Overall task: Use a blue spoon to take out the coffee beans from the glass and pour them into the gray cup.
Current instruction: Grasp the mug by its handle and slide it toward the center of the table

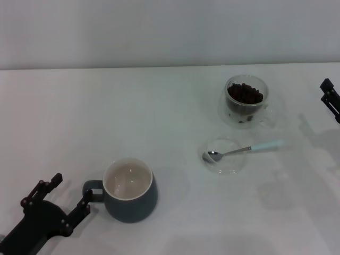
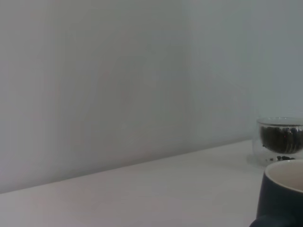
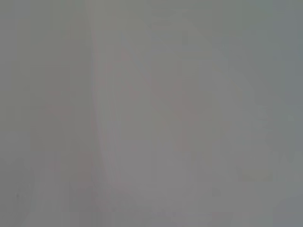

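Note:
The gray cup stands at the front left, cream inside and empty, its handle towards my left gripper. That gripper is open and empty, one fingertip close to the handle. The glass with coffee beans stands at the back right. The blue spoon lies in front of it, its metal bowl resting in a flat clear dish. My right gripper is at the right edge, apart from the glass. The left wrist view shows the gray cup and the glass behind it.
The white table runs back to a plain white wall. The right wrist view shows only a blank pale surface.

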Controlling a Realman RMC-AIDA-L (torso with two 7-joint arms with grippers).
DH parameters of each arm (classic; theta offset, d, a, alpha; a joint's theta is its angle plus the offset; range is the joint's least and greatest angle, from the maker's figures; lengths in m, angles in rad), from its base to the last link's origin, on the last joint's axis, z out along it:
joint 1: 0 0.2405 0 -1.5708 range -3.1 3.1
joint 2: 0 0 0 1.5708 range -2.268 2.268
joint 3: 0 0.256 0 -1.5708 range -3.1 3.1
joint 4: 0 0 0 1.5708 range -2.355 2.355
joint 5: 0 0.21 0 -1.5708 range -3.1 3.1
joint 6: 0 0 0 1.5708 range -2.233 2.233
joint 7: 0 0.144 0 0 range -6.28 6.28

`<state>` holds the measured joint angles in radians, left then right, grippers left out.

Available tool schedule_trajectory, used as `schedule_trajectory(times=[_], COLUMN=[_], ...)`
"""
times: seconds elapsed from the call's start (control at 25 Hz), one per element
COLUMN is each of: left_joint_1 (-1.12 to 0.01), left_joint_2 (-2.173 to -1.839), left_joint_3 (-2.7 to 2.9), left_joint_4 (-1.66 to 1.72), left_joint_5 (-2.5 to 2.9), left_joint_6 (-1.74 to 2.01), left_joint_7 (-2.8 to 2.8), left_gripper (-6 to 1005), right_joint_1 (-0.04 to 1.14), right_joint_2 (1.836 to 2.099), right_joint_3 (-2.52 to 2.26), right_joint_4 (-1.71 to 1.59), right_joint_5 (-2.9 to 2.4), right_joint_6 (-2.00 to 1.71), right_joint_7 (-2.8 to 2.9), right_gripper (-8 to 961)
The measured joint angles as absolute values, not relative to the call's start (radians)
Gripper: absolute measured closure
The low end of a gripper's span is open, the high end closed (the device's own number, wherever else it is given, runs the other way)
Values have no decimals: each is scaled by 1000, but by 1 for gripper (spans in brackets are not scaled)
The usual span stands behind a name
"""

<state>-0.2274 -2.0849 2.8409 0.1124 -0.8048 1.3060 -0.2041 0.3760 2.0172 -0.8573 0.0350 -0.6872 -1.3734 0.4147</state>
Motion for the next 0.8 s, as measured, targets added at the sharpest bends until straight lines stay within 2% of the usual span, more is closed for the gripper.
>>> schedule_trajectory(times=[0.36,0.8], left_joint_1=[-248,-265], left_joint_2=[-2087,-2089], left_joint_3=[2834,2832], left_joint_4=[128,178], left_joint_5=[-811,-837], left_joint_6=[1279,1249], left_joint_7=[-198,-185], left_gripper=[223,440], right_joint_1=[376,382], right_joint_2=[2017,2019], right_joint_3=[-856,-856], right_joint_4=[27,24], right_joint_5=[-686,-686], right_joint_6=[-1372,-1361], right_joint_7=[418,420], right_gripper=[112,118])
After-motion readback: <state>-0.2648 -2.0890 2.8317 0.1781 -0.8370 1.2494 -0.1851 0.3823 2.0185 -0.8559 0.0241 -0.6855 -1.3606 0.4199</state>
